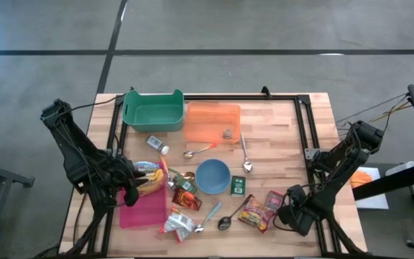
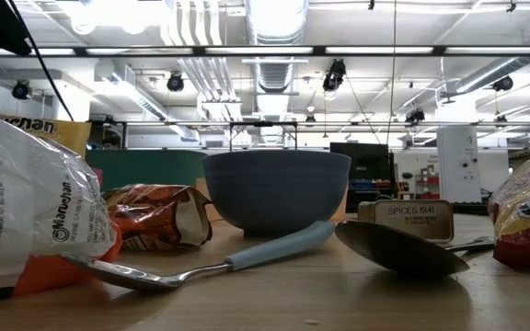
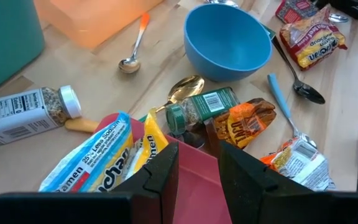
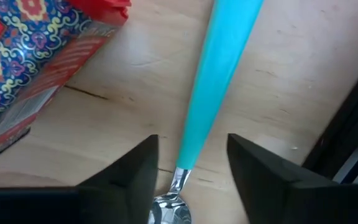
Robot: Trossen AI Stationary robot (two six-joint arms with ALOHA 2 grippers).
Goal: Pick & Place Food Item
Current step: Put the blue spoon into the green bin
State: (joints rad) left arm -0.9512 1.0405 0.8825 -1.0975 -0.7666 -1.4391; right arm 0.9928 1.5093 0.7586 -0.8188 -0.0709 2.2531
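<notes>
My right gripper [image 1: 293, 214] [image 4: 191, 149] points down at the table's near right. It is open, one finger on each side of a teal-handled spoon [image 4: 219, 74] that lies flat on the wood, close to where the handle joins the metal. Neither finger touches it, and my arm hides the spoon in the high view. A red patterned packet [image 4: 23, 68] [image 1: 274, 199] lies beside it. My left gripper [image 1: 131, 185] [image 3: 197, 155] hangs over a pink tray [image 1: 146, 212] [image 3: 197, 186] at the near left, next to yellow ramen packets [image 1: 149, 175] [image 3: 98, 158].
A blue bowl [image 1: 213, 176] stands mid-table among spice jars [image 3: 201, 109], spoons [image 1: 244, 155] and snack packets [image 1: 256, 214]. A green bin [image 1: 153, 111] and an orange tray [image 1: 213, 122] sit at the far side. A black frame rail [image 4: 353, 124] runs close by my right gripper.
</notes>
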